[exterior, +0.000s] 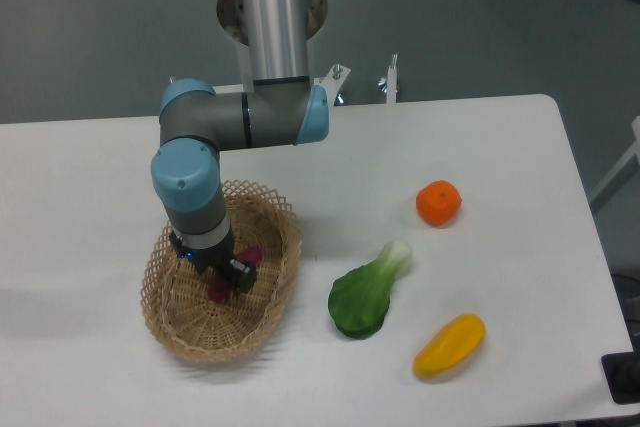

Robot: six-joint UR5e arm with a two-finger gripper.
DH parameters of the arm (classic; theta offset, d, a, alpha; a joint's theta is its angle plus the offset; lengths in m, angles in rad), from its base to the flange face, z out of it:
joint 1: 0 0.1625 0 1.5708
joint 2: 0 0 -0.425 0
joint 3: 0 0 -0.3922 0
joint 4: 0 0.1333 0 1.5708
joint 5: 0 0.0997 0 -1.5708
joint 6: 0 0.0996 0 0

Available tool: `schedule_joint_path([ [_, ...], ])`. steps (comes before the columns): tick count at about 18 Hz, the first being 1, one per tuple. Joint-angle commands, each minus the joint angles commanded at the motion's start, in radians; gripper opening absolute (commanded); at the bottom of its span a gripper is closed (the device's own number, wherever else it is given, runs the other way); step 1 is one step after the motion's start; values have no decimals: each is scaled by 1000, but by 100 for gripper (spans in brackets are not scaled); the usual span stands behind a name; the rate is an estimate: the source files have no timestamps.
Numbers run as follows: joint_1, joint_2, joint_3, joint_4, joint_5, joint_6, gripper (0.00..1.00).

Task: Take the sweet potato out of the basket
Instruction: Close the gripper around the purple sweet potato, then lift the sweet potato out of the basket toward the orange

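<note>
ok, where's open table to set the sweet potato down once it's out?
Bare table left of the basket, and a wide strip behind the orange. Crowded on the right: bok choy, yellow fruit and orange cluster there. Gripper sits inside the basket.

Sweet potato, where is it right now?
The sweet potato lies inside the basket at the table's left in the camera view, right under the end effector, far from the green vegetable.

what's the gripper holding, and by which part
The gripper is down around the sweet potato's middle in the basket; whether its fingers actually grip it cannot be told.
</note>
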Motion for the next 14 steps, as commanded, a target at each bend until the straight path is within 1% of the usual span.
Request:
schedule_joint_path([
  [9,0,28,3,0,-2,6,26],
  [11,3,43,26,2,-2,37,26],
  [13,11,60,72,0,0,73,26],
  [14,26,70,101,-9,0,90,26],
])
